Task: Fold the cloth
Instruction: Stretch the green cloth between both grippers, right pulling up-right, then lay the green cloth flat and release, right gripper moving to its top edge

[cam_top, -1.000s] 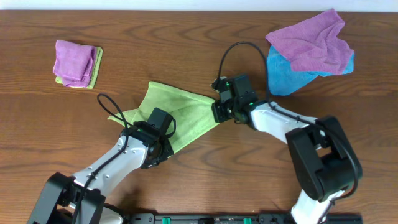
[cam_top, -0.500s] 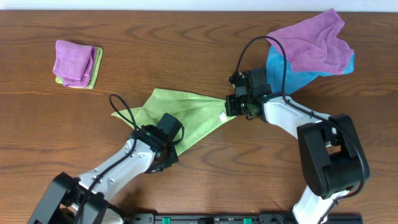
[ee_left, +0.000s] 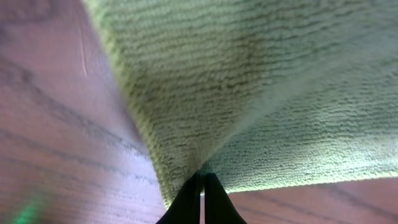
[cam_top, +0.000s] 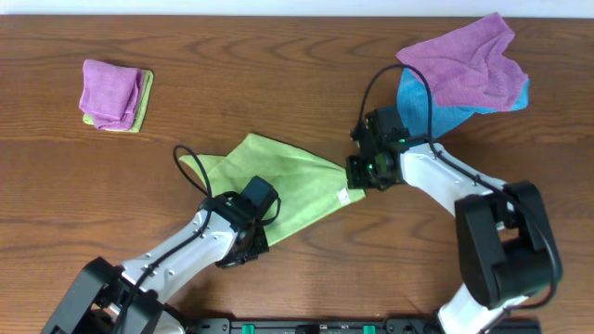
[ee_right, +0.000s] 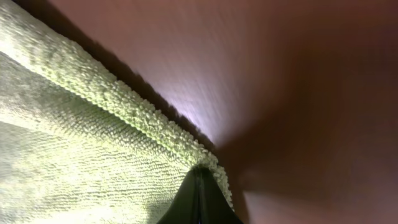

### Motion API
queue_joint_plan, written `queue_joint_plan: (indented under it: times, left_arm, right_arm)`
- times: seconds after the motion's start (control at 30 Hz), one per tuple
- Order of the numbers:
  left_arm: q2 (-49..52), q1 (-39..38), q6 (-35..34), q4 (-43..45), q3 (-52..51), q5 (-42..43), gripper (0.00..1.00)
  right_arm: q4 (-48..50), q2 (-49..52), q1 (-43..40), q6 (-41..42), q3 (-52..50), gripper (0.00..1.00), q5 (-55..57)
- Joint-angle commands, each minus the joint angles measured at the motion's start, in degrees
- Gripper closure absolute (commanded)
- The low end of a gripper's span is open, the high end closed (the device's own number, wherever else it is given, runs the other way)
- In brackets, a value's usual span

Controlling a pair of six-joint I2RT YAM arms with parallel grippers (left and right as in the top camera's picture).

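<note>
The cloth [cam_top: 278, 181], light yellow-green, is being held near the middle of the wooden table [cam_top: 278, 56], stretched between the two arms. Its near corner is being pinched by the left gripper [ee_left: 202, 186], with the jaws pressed together on the fabric edge, as seen in the left wrist view. Its right corner, just beside the small white tag [cam_top: 342, 196], is being clamped by the right gripper [ee_right: 199, 183], its jaws likewise closed tight on the hem. A purple cloth [cam_top: 464, 60] is lying over a blue cloth [cam_top: 422, 116] at the far right. A folded purple-and-green stack [cam_top: 113, 95] is lying at the far left, well apart.
</note>
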Motion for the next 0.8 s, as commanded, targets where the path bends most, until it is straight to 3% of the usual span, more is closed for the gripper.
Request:
queue_joint_plan:
  times: [0.0, 0.4, 0.63, 0.77]
  left_arm:
    - [2.69, -1.51, -0.59, -2.6, -3.32, 2.49, 0.95]
    - [1.84, -5.86, -4.17, -3.82, -3.23, 2.62, 0.94]
    - [-8.15, -5.55, -4.13, -7.5, 0.17, -2.43, 0.94]
    - [-17.11, -5.55, -4.13, -11.58, 2.95, -7.85, 0.94]
  right_arm:
    - [-3.87, -2.01, -0.87, 2.4, -2.36, 0.99, 7.96]
    - [-17.79, -14.47, -0.79, 3.67, -2.38, 0.98, 8.37]
    - [-11.47, -26.27, -0.79, 0.0, -2.36, 0.98, 7.08]
    - [-2.95, -27.74, -0.72, -4.57, -2.38, 0.98, -1.84]
